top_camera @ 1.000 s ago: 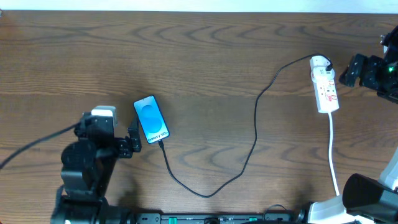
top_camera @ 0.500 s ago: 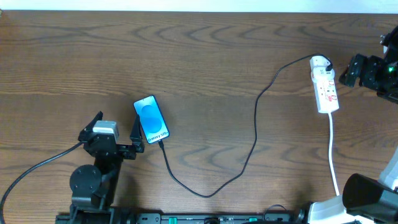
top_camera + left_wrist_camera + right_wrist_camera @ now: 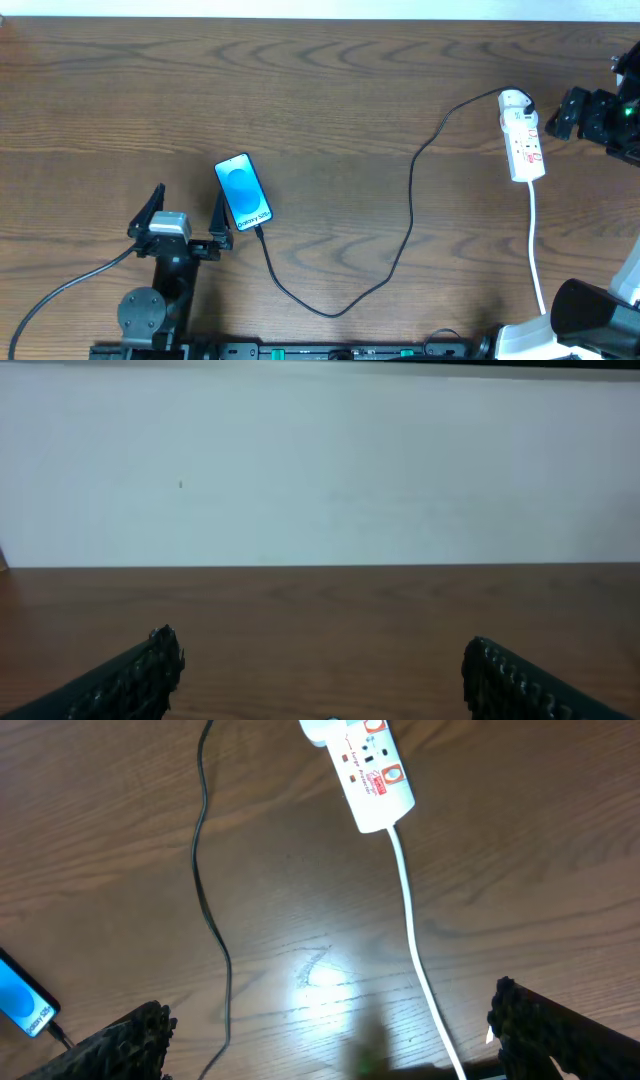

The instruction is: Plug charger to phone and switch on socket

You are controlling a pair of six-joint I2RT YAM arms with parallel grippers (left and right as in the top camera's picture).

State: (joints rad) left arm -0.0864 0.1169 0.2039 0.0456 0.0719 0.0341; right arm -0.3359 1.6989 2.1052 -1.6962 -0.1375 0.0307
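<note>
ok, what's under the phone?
The phone lies flat, screen up, on the wood table; nothing sticks out from beneath it. The black cable runs up to its lower end. Whatever is directly underneath is covered.

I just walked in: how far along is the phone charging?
Done, apparently: cable joins phone and socket. In hand: nothing; left fingers and right fingers are open, empty. Left: possibly the socket switch; I can't see whether it's on.

Wooden table [image 3: 330, 80], seemingly white wall [image 3: 320, 470]
</note>
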